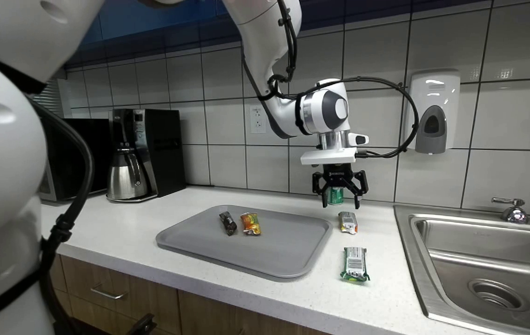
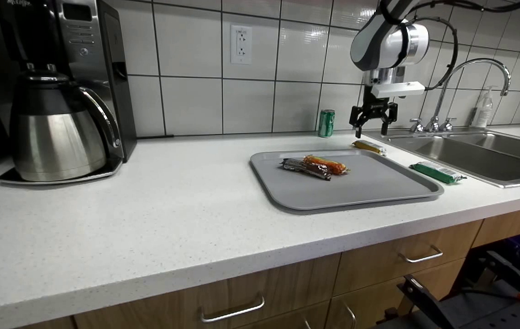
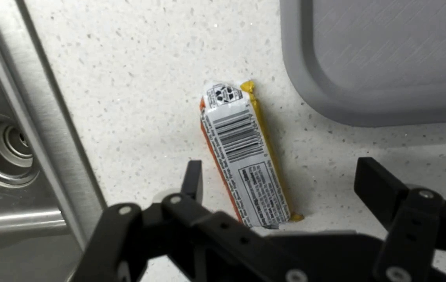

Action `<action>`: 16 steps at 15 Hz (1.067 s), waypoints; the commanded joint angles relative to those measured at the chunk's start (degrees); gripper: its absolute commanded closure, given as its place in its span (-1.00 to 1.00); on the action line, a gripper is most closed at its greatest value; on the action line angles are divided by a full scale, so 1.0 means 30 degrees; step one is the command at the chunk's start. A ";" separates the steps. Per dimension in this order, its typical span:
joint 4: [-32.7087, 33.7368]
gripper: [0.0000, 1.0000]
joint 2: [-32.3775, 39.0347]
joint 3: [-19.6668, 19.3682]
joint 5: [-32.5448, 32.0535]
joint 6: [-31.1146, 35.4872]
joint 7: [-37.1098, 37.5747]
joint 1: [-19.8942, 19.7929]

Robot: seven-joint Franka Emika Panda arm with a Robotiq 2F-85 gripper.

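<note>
My gripper is open and empty, pointing down above the counter; it also shows in an exterior view and the wrist view. A white, yellow and orange wrapped bar lies below the fingers, apart from them, barcode up; it shows in both exterior views. A green wrapped bar lies nearer the counter's front. A grey tray beside them holds a dark brown wrapped bar and an orange one.
A green can stands by the tiled wall, behind the gripper. A steel sink with a faucet borders the bars. A coffee maker stands at the far end. A soap dispenser hangs on the wall.
</note>
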 commanded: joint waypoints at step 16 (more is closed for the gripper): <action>0.4004 -0.39 0.3386 0.0800 0.1077 -0.0463 -0.1947 -0.1287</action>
